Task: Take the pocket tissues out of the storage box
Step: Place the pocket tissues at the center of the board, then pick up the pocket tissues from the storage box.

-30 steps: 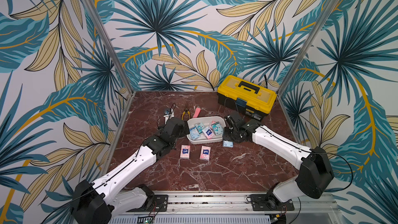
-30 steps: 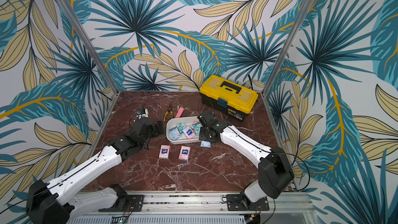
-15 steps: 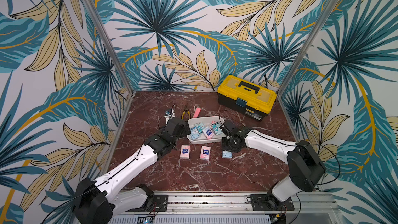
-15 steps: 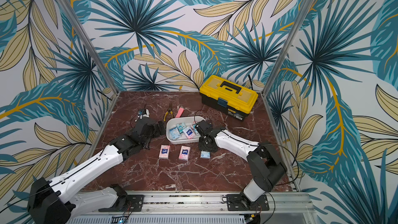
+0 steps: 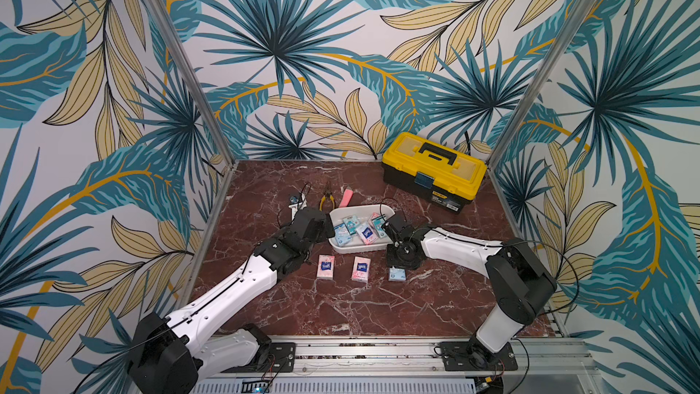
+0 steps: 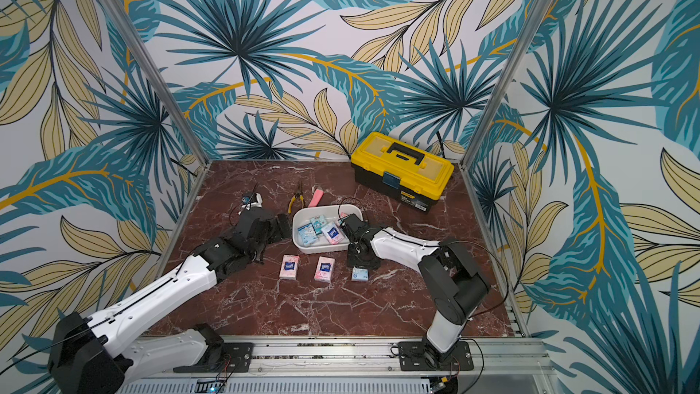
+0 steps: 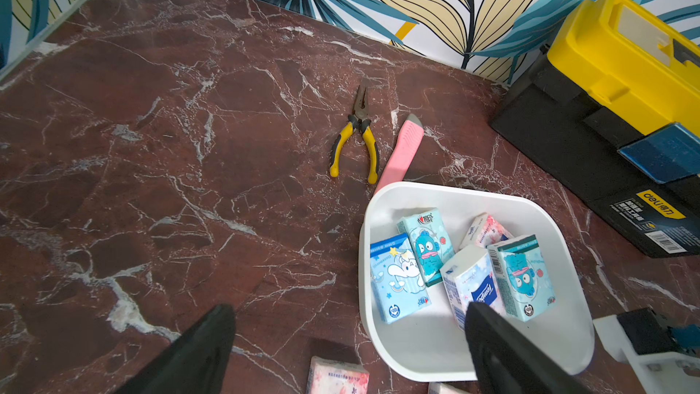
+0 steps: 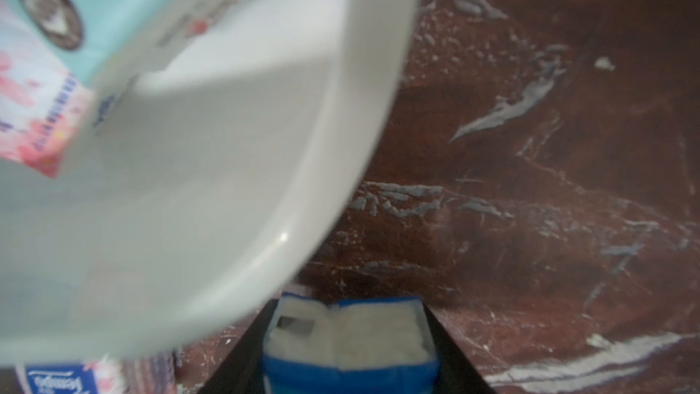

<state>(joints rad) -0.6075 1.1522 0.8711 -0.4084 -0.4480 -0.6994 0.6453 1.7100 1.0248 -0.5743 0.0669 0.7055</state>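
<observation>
My left gripper (image 7: 350,310) is wide open and empty. One fingertip hangs above the near end of the white box (image 7: 416,346), the other above the bare table (image 7: 189,145) beside it. Five tissue packets (image 7: 396,278) lie inside the box: a light blue one, two teal ones, a white one with a blue label and a pink one at the back. Some lean on each other.

My right gripper (image 8: 346,312) is low at the other side of the box, near its rim. Its fingers are opening around a blue packet (image 5: 397,274), one on each side, and the packet rests on the table outside the box. Two pink packets (image 5: 325,267) lie flat on the table in front of the box, side by side and apart from each other.

Behind the box lie pliers (image 7: 356,142) and a pink cutter (image 7: 401,153), with a yellow toolbox (image 5: 433,170) in the back corner.
</observation>
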